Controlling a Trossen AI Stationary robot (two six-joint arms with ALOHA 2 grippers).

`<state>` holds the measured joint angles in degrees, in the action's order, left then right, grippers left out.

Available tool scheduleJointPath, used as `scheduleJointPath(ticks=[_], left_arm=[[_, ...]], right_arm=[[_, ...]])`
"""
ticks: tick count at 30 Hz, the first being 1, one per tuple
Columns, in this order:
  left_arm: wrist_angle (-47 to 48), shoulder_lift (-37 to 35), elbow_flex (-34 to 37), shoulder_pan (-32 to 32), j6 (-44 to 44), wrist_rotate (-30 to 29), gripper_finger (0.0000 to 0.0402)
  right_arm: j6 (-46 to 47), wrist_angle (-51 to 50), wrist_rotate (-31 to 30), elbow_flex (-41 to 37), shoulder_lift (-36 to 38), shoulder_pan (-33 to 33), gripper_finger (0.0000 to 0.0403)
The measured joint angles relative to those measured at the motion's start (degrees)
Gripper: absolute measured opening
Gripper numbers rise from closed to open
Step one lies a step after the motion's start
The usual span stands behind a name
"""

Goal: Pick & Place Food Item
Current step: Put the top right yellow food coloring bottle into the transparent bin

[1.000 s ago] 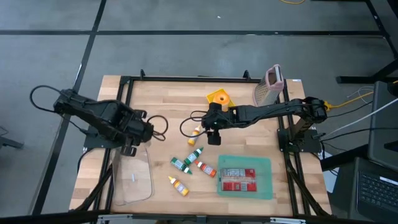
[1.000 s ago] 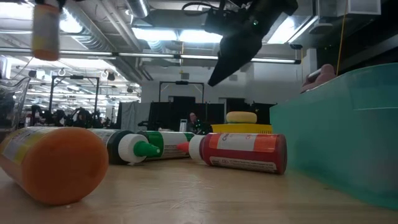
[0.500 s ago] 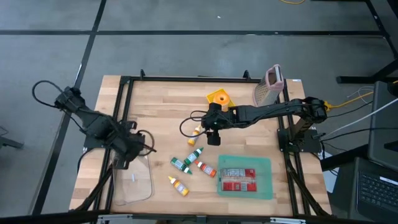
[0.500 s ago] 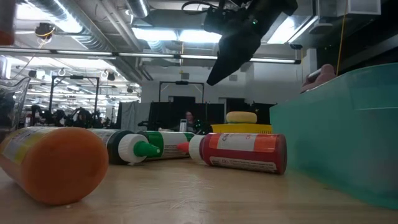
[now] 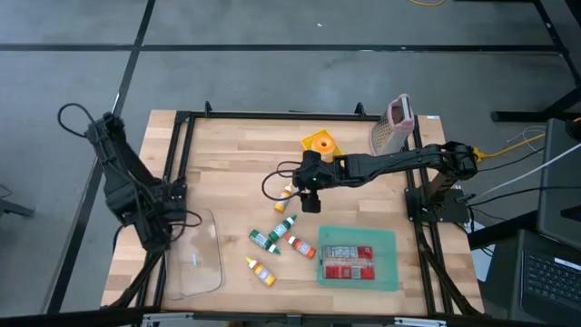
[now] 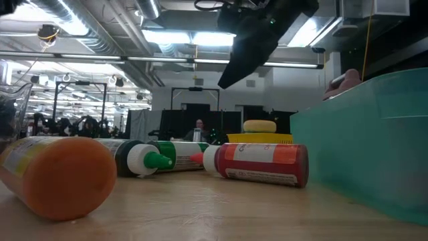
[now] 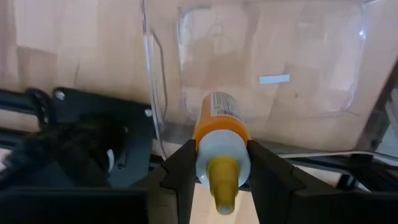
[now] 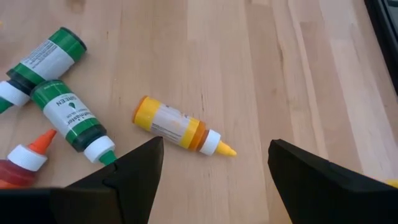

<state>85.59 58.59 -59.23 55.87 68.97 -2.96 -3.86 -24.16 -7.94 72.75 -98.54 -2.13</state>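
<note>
My left gripper (image 5: 156,229) is at the table's left edge, next to a clear plastic tub (image 5: 196,263), shut on an orange-yellow squeeze bottle (image 7: 217,134). In the left wrist view the tub (image 7: 273,37) lies just beyond the bottle. My right gripper (image 5: 311,202) hovers open at mid-table above a yellow bottle (image 8: 177,130) lying on its side. Two green bottles (image 5: 272,233), a red one (image 5: 301,247) and another yellow one (image 5: 260,271) lie on the wood nearer the front. My left gripper pinches the bottle between its two fingers (image 7: 181,169) at the white collar (image 7: 219,157) below the yellow nozzle. The fingers come from above, pointing down. The bottle hangs upright below them, nozzle up, lifted clear of the table.
A teal bin (image 5: 386,238) holding a red package stands at the front right and fills the right of the low view (image 6: 374,134). A yellow item (image 5: 320,142) and a pinkish upright thing (image 5: 392,127) sit at the back. Black frame rails (image 5: 172,163) border the table.
My left gripper has carried the bottle toward the table's left and near edges, sinking and rolling about its own axis, still shut on it. The bottle has left the low view's top left corner.
</note>
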Motion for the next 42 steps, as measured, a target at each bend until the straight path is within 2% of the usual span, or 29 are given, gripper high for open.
scheduleJointPath(ticks=[6, 15, 20, 42], left_arm=[[-1.4, -2.3, 5.8, 3.4, 3.9, -0.8, 0.0115], [-11.8, -2.4, 13.5, 3.7, 3.9, 0.8, 0.0115], [-12.4, -2.4, 16.4, 3.7, 4.2, 2.2, 0.0115], [-12.6, -2.4, 17.1, 3.7, 5.5, 0.6, 0.0115]], right_arm=[[0.0, 1.7, 0.0, 0.0, 0.0, 0.0, 0.0286], [0.1, 1.9, 0.0, 0.0, 0.0, 0.0, 0.0286], [0.2, 1.9, 0.0, 0.0, 0.0, 0.0, 0.0286], [0.6, 1.9, 0.0, 0.0, 0.0, -0.2, 0.0286]])
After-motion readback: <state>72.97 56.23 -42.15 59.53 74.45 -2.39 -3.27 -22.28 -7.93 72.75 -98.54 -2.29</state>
